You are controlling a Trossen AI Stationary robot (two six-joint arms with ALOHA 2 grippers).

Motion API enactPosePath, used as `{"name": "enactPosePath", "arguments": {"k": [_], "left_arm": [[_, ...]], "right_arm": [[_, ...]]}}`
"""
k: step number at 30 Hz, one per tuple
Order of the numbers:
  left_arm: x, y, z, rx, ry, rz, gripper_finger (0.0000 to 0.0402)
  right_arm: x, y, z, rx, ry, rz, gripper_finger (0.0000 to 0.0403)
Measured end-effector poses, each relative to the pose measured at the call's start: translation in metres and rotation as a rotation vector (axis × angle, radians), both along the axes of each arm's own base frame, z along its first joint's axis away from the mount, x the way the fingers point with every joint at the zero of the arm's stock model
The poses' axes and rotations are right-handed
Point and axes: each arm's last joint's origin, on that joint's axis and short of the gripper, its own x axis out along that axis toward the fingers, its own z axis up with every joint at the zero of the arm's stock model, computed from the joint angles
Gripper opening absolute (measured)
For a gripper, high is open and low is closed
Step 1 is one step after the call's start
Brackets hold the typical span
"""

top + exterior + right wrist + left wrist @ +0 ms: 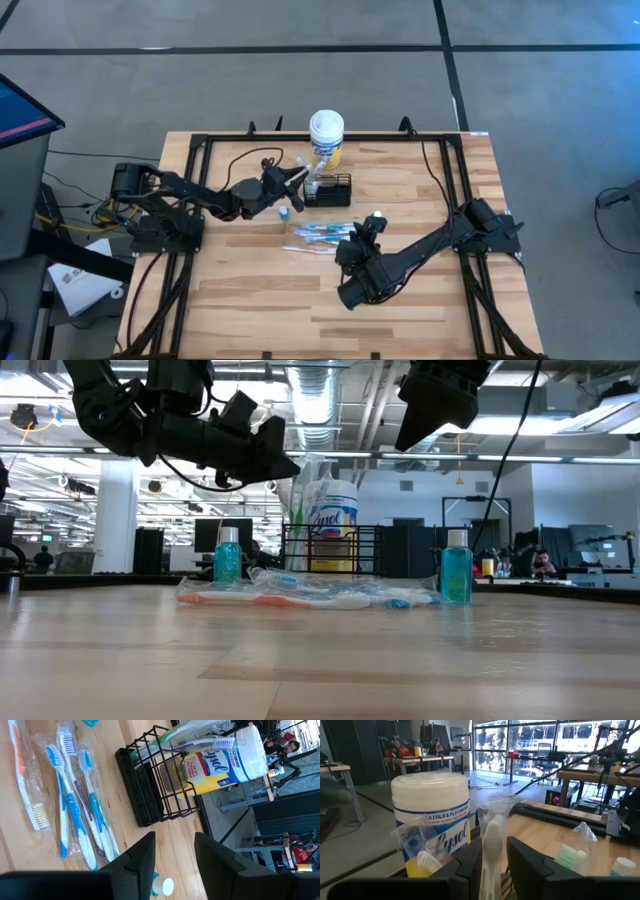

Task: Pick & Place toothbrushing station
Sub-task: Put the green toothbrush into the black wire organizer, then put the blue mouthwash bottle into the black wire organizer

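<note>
The black wire-mesh caddy (329, 189) stands upright, long axis across the worktop (250, 290); left gripper (300, 178) clamps a wrapped toothbrush (491, 845), right gripper (374, 222) parted, empty.

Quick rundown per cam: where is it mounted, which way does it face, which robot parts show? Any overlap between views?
High: overhead, straight down; both arms, table.
Low: table height, level across to the room; arms overhead, Lysol canister behind wrapped toothbrushes.
Left wrist: past left claw shut on a wrapped toothbrush, canister beyond.
Right wrist: past open right claw at black wire caddy.
Shared: the canister shows in all four.
</note>
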Motion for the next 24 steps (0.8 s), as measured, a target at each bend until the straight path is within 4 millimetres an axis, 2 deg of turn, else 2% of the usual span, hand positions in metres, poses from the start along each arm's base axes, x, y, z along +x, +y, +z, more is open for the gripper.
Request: {"name": "enactPosePath", "arguments": {"k": [14, 19, 24], "left_arm": [[-0.005, -0.002, 0.004, 0.044, 0.022, -0.006, 0.0084], [-0.015, -0.005, 0.0, 0.041, 0.038, -0.015, 0.0082], [-0.03, -0.015, 0.005, 0.043, 0.006, -0.048, 0.0081]], "right_arm": [[0.0, 0.0, 0.0, 0.0, 0.0, 0.0, 0.0127], [0.0, 0.0, 0.0, 0.0, -0.001, 0.001, 0.0127], [0.001, 0.0, 0.0, 0.003, -0.007, -0.002, 0.0127]]}}
